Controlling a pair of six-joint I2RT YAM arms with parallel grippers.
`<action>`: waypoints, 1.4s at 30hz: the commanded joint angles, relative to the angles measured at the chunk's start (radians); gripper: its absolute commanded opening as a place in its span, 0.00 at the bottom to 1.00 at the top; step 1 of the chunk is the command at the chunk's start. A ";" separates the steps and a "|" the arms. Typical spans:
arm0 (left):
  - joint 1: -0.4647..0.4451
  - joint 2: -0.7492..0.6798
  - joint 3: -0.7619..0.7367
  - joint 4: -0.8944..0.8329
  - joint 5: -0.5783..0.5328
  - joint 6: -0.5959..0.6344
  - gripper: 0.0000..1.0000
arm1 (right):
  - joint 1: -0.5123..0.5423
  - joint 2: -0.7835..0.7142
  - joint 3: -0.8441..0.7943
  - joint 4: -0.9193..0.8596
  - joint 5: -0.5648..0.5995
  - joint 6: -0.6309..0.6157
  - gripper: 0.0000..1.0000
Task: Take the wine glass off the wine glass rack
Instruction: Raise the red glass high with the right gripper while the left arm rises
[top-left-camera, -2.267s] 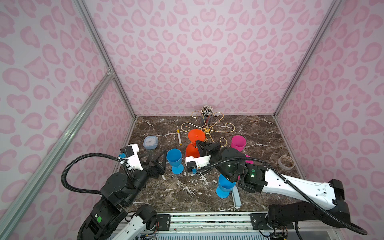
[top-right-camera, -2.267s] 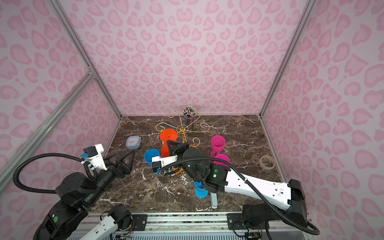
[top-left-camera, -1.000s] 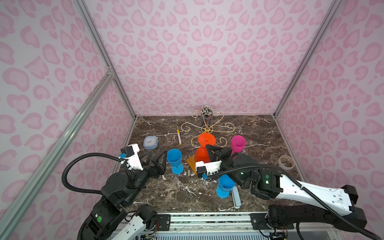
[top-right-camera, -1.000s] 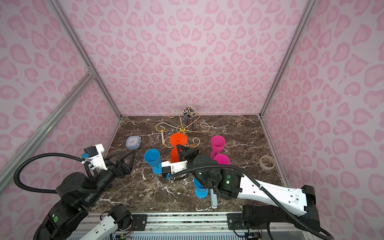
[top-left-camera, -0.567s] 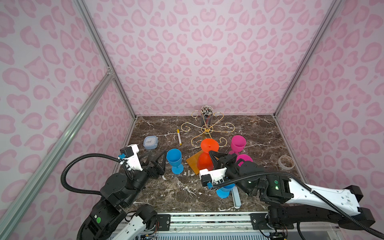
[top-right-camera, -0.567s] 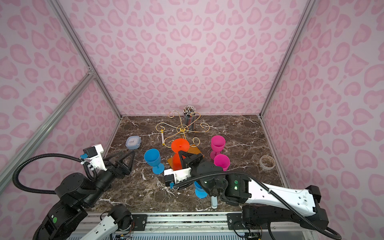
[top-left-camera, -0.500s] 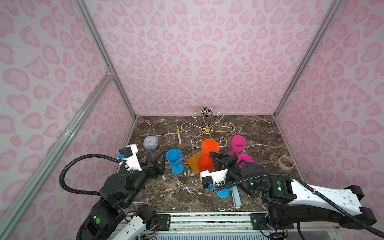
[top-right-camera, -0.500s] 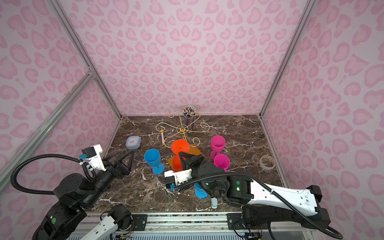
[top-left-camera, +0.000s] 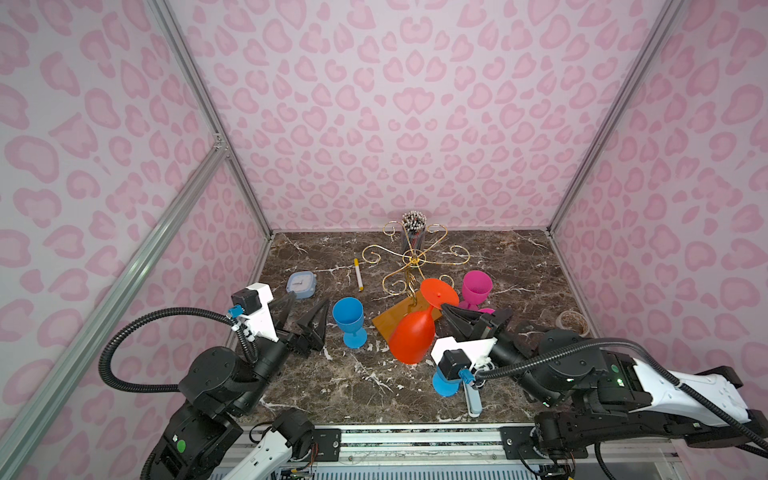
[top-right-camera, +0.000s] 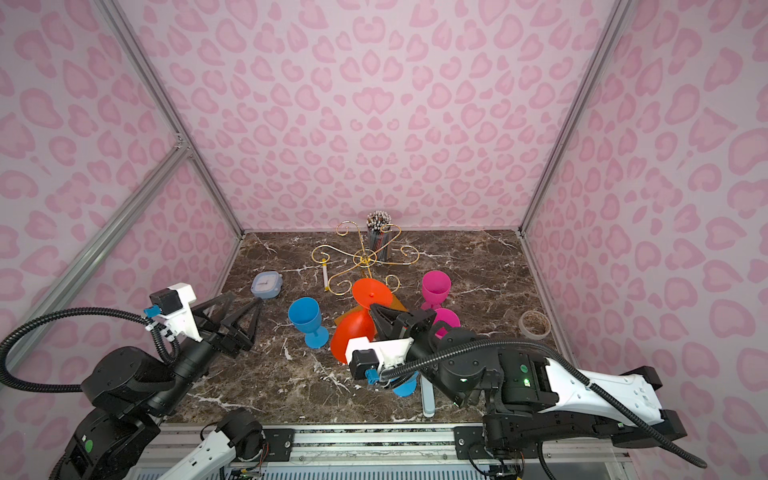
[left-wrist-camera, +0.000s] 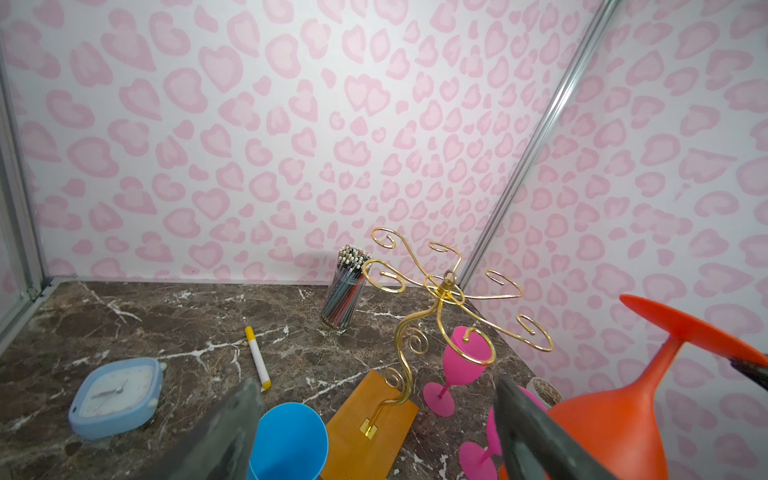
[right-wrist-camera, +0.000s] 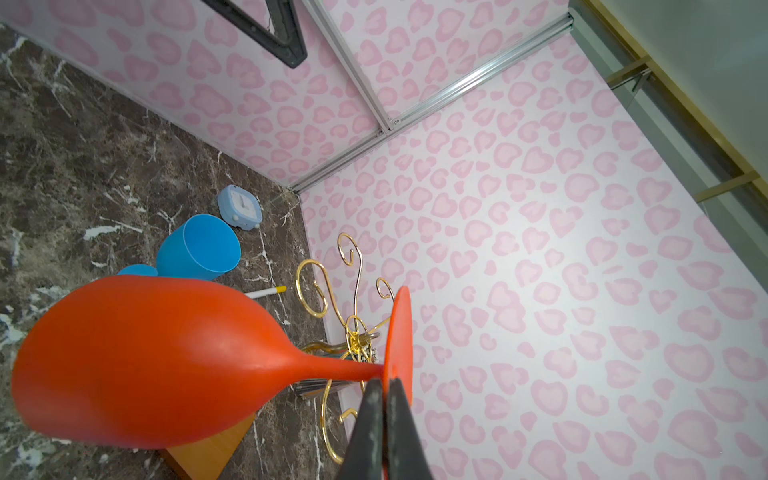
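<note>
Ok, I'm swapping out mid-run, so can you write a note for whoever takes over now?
The right gripper is shut on the foot of the orange wine glass.
The left gripper is open and empty, beside the blue glass.
The rack stands in the middle of the table, with no glass on it.
Done: the orange glass is off the rack, held tilted, bowl low.
Left: probably set it down upright and release.

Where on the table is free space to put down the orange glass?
Free: the front middle of the table, in front of the left blue glass; also the back right, between the rear pink glass and the tape roll. Crowded: around the rack.
</note>
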 joint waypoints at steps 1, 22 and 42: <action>0.001 0.039 0.044 0.053 0.079 0.152 0.89 | -0.004 -0.011 0.036 0.018 -0.039 0.138 0.00; 0.001 0.301 0.176 0.170 0.305 0.534 0.90 | -0.958 0.071 0.292 0.022 -0.956 1.129 0.00; 0.011 0.502 0.375 0.201 0.528 -0.044 0.91 | -1.152 0.150 0.262 0.070 -1.235 1.200 0.00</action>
